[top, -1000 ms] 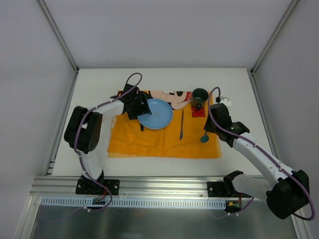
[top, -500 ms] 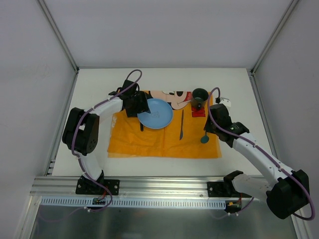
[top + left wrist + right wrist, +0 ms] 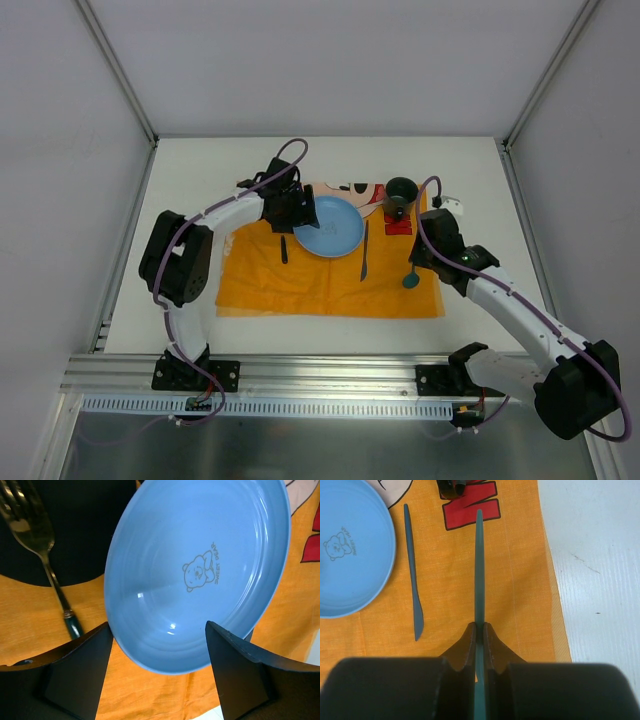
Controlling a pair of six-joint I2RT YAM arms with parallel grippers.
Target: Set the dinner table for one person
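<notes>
The white dinner table [image 3: 190, 190] carries an orange cartoon-mouse placemat [image 3: 320, 290]. A blue plate [image 3: 331, 227] lies on the mat. My left gripper [image 3: 296, 214] is open at the plate's left rim; in the left wrist view the plate [image 3: 200, 565] sits between the spread fingers [image 3: 75, 675] of that gripper [image 3: 157, 630]. A fork [image 3: 283, 249] lies left of the plate and a teal knife [image 3: 365, 250] right of it. My right gripper [image 3: 414, 260] is shut on a teal spoon [image 3: 479, 565] over the mat's right side, as the right wrist view [image 3: 479, 630] shows.
A dark green cup [image 3: 402, 190] stands at the mat's back right corner on a red patch [image 3: 470, 505]. Grey walls close in the table on three sides. An aluminium rail [image 3: 330, 372] runs along the near edge. Bare white tabletop [image 3: 600, 570] lies right of the mat.
My left gripper has swung right and the blue plate has slid right with it, closer to the knife. The right arm and spoon have not moved.
</notes>
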